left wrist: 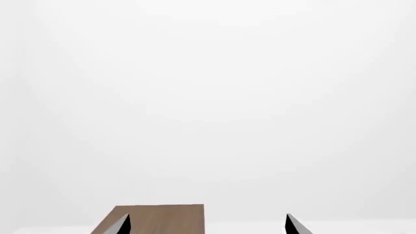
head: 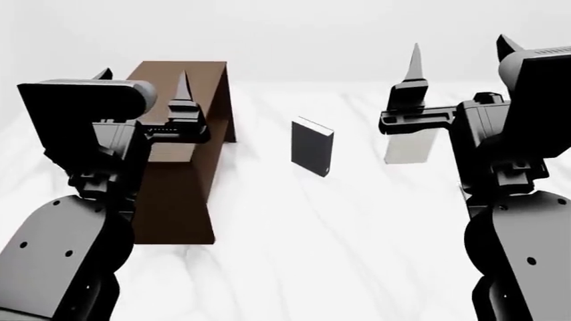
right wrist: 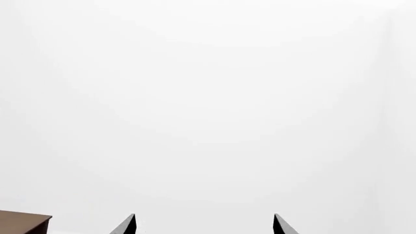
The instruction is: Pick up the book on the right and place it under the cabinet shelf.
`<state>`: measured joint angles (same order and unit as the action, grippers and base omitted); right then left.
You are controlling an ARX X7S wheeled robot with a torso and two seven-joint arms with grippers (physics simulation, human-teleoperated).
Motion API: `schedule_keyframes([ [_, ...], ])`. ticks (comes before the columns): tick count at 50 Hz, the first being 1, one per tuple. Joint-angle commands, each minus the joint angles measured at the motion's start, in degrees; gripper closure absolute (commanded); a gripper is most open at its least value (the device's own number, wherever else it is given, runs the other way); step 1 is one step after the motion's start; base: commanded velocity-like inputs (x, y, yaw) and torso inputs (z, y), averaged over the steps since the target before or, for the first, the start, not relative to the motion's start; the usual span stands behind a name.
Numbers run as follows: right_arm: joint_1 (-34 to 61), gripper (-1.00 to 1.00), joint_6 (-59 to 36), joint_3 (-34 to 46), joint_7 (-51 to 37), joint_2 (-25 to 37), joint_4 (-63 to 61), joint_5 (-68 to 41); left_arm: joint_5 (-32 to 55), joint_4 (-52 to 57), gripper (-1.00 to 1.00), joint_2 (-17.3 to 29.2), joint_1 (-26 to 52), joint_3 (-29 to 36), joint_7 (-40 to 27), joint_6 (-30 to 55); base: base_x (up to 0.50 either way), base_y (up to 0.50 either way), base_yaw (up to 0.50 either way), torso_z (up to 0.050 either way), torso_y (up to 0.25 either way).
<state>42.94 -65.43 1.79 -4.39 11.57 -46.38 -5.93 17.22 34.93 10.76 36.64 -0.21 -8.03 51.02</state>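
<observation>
Left gripper [left wrist: 206,225]: in the left wrist view two dark, tapered, wedge-shaped fingertips stand well apart with bare space between them; the jaws are wide open and carry nothing. In the head view the left gripper [head: 183,93] is raised, pointing up and away, its black angular housing matte and faceted.

Right gripper [right wrist: 202,224]: the same picture, two pointed black tips set far apart, nothing between them. In the head view the right gripper [head: 413,70] is likewise raised, with one slim blade-like finger showing.

The cabinet shelf [head: 183,160] lies just beyond and beneath the left gripper: a large box form of dark brown wood grain, with flat top and slab side panels, the hollow interior in shade. Its flat top shows past the left fingertip in the left wrist view [left wrist: 159,218], and one corner of it shows in the right wrist view [right wrist: 23,223].

The book [head: 412,146] stands upright directly below and just beyond the right gripper, partly hidden by that arm: thin, plain, off-white, smooth-faced.

A black book [head: 312,146] stands upright between the two grippers, nearer the right one, well apart from the cabinet; it has a dark cover with a pale upper edge.

All rest on a white, faintly veined table [head: 295,241].
</observation>
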Motion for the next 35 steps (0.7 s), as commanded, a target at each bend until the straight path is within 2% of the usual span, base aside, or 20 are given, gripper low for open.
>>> schedule_keyframes([
  [1,0.11,-1.00,-0.33,0.08,-0.11,0.00,-0.21,-0.52,0.44,0.04,-1.00,0.31,-0.06,-0.10,-0.35,-0.20,0.39,-0.04,0.00,0.000,0.000],
  [18,-0.12,-1.00,-0.29,0.20,-0.82,0.01,-0.32,-0.83,1.00,0.11,-1.00,0.73,-0.38,-0.15,-0.86,-0.57,0.34,-0.13,0.00,0.000,0.001],
  [35,-0.57,-1.00,0.19,0.08,-1.23,0.17,-0.20,-1.36,1.65,0.42,-1.00,1.14,-0.17,0.11,-1.56,-0.36,0.12,-0.08,0.00,0.000,0.001],
])
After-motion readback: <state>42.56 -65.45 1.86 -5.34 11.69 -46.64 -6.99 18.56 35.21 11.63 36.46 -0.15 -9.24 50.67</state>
